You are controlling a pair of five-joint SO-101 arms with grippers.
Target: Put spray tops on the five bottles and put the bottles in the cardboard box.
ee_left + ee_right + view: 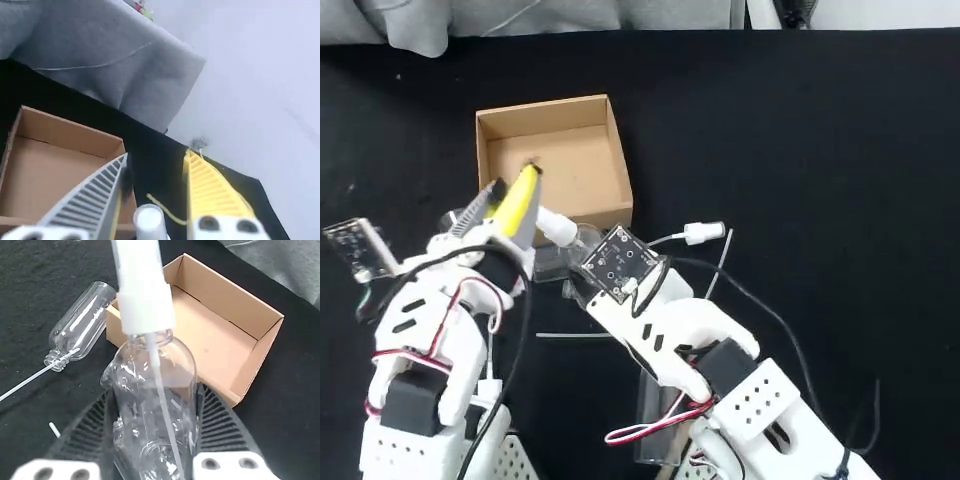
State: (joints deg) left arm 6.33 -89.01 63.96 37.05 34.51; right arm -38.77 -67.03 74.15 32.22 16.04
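Note:
My right gripper [155, 395] is shut on a clear bottle [150, 405], held upright in front of the cardboard box [220, 335]. A white spray top [142, 295] sits at the bottle's neck with its tube down inside. In the left wrist view, that spray top [148, 220] lies between the grey and yellow fingers of my left gripper [156, 156], which is part open. From above, the left gripper [512, 182] hangs over the box's [555, 165] front edge, with the held bottle [585, 240] just right of it. A second bottle [80, 325] lies uncapped beside the box.
Another spray top [700, 233] with its tube lies right of the box. A loose thin tube [575, 335] rests on the black cloth between the arms. A clear item [655, 420] sits partly hidden under the right arm. Grey fabric [100, 65] lies beyond the table.

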